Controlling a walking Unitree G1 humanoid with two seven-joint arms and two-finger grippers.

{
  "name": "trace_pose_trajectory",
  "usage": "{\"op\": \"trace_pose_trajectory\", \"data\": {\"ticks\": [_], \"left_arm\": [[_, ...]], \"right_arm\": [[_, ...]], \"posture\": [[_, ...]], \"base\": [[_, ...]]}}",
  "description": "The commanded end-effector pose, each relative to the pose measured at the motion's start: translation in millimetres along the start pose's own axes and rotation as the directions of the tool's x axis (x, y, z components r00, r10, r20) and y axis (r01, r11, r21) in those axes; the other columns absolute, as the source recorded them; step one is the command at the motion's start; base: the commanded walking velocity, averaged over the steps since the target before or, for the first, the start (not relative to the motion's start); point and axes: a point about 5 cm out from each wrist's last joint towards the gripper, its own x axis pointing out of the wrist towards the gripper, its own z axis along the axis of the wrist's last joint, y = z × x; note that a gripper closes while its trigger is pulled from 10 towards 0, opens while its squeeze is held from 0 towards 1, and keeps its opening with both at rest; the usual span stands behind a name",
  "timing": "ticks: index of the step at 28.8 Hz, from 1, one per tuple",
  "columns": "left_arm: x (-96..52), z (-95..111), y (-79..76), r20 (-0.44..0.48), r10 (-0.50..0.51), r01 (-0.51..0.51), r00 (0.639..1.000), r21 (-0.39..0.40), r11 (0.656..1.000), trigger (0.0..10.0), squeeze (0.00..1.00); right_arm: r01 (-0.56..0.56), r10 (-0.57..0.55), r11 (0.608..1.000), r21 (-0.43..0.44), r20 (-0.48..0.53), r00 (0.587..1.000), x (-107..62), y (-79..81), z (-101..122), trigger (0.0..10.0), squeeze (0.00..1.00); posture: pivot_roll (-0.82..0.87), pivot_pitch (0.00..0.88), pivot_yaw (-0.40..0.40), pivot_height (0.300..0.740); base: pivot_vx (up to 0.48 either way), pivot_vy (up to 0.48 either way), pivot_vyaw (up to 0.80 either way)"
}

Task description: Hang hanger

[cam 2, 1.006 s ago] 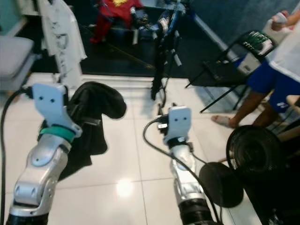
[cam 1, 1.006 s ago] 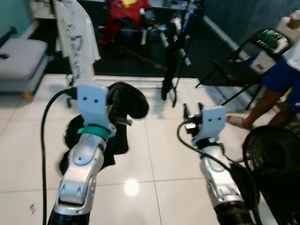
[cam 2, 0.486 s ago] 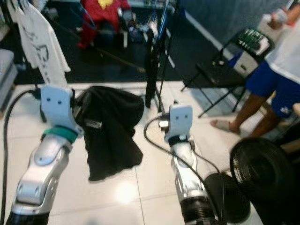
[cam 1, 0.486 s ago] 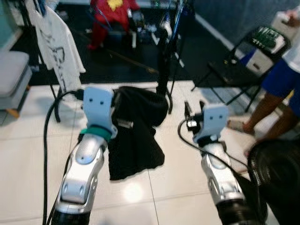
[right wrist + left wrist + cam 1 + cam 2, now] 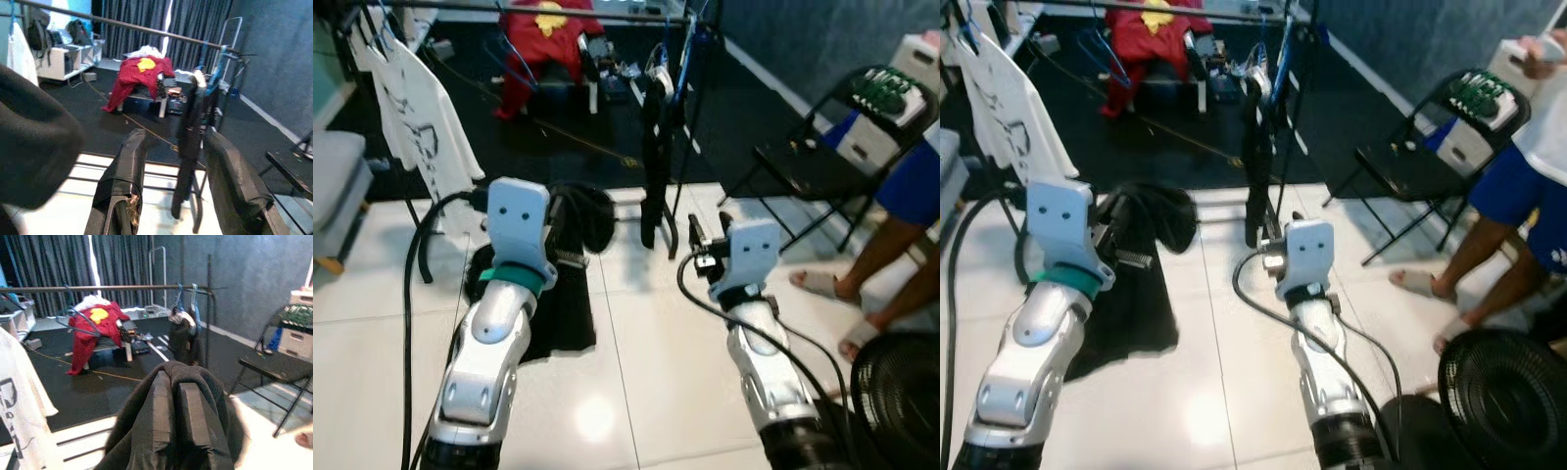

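Hanger and its black garment (image 5: 570,284) are carried by the left end effector (image 5: 173,416), whose two fingers are pressed together on the top of the cloth, while the rest hangs down toward the white floor (image 5: 636,362). The hanger itself is hidden under the fabric. I judge the load light and soft, so it will swing; the hold should stay high, near the hook. The right end effector (image 5: 178,191) has its fingers spread apart and empty. The rail (image 5: 98,288) is well apart ahead.
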Motion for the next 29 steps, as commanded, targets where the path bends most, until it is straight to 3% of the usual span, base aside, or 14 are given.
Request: {"op": "trace_pose_trajectory", "data": {"ticks": [1,5,7,11,14,18,29], "left_arm": [[0.1,5.0,0.2,0.031,0.002,-0.003,1.000,0.009,1.000,10.0,0.00],[-1.2,2.3,3.1,0.022,0.018,-0.019,1.000,0.020,1.000,10.0,0.00],[-11.8,-16.6,12.0,-0.033,0.050,-0.046,0.998,0.103,0.994,10.0,0.00],[-22.2,-35.2,16.9,-0.078,0.078,-0.063,0.994,0.172,0.983,10.0,0.00],[-35.5,-64.0,21.1,-0.125,0.161,-0.112,0.979,0.333,0.936,10.0,0.00],[-46.1,-81.1,26.1,-0.174,0.258,-0.188,0.950,0.342,0.921,10.0,0.00],[-46.8,-72.2,29.4,-0.144,0.254,-0.202,0.957,0.301,0.932,10.0,0.00]], "right_arm": [[0.001,-0.001,1.000,-0.011,-0.013,1.000,-1.7,-1.0,-2.9,10.0,0.00],[0.003,-0.004,0.999,-0.040,-0.012,1.000,-0.6,-1.3,-2.3,10.0,0.00],[-0.025,0.022,0.998,-0.065,-0.034,0.999,-0.3,3.6,-6.5,10.0,0.00],[-0.033,0.029,0.997,-0.068,-0.053,0.998,-1.3,4.7,-12.0,10.0,0.00],[-0.049,0.043,0.996,-0.078,-0.078,0.996,-1.8,4.5,-18.3,10.0,0.00],[-0.076,0.069,0.994,-0.079,-0.081,0.994,0.0,7.0,-18.7,10.0,0.00],[-0.060,0.055,0.995,-0.078,-0.067,0.996,2.0,1.9,-15.2,10.0,0.00]], "posture": [[0.00,0.052,-0.011,0.740],[0.00,0.051,-0.008,0.740],[0.01,0.051,-0.007,0.740],[0.01,0.054,-0.016,0.740],[0.03,0.060,-0.051,0.740],[0.04,0.063,-0.069,0.740],[0.03,0.072,-0.067,0.740]], "base": [[0.480,0.000,0.00],[0.480,0.000,0.00],[0.480,0.000,0.00],[0.480,0.000,0.00],[0.480,0.000,0.00],[0.480,0.000,0.00],[0.480,0.000,0.00]]}}
